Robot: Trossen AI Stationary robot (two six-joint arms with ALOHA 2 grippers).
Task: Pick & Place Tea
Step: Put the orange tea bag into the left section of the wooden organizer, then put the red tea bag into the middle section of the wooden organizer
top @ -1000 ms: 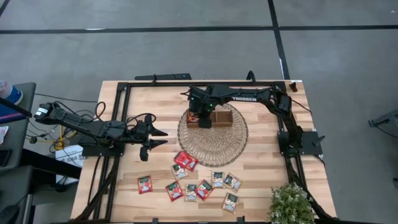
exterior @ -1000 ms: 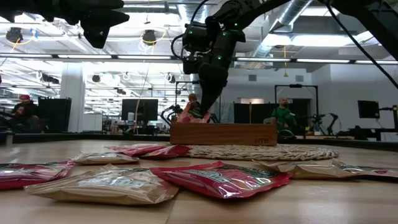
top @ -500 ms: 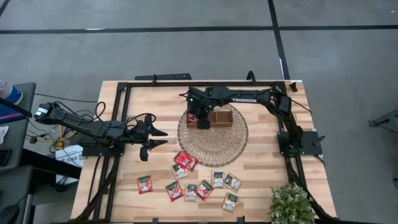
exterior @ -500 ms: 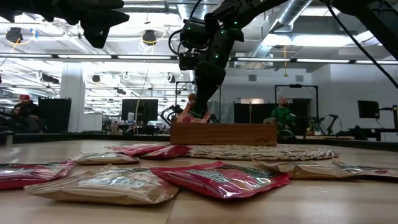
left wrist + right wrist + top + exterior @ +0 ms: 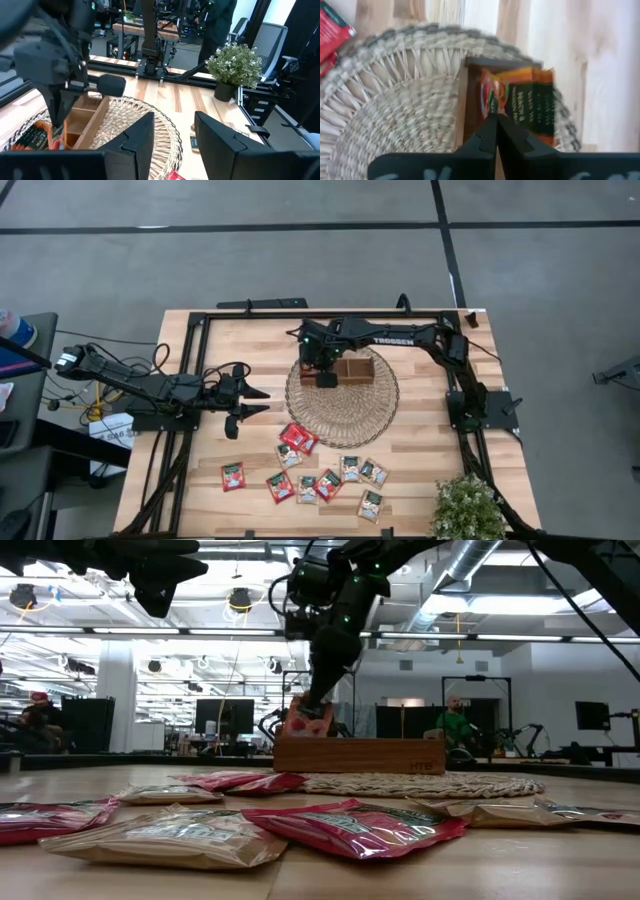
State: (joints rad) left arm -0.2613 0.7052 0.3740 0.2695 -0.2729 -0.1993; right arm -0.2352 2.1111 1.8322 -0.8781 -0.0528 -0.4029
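Note:
A brown wooden tray [image 5: 352, 369] sits on the far part of the round wicker mat [image 5: 343, 408]. My right gripper [image 5: 492, 119] is shut over the tray's left end, on a red-orange tea sachet [image 5: 522, 102] that stands up out of the compartment [image 5: 304, 721]. Several more red-orange and pale sachets [image 5: 322, 476] lie flat on the table near its front edge. My left gripper [image 5: 258, 401] hovers open over the table's left part with nothing between its fingers [image 5: 142, 142]. My right gripper pinches the sachet's upper edge [image 5: 494, 105] between its two fingertips, coming down from above at a slant. The sachet stands tilted, its upper part above the tray's rim [image 5: 300, 712] and its lower part still inside the left compartment.
A potted plant [image 5: 468, 508] stands at the table's near right corner. A black frame [image 5: 200, 330] runs along the table's edges. Bare wood lies between the mat and most of the loose sachets. People and equipment show in the room beyond.
My right gripper has shut and gone a little toward the table's left edge and up. The red-orange sachet at its tips has shifted left with it and now stands higher above the tray's rim.

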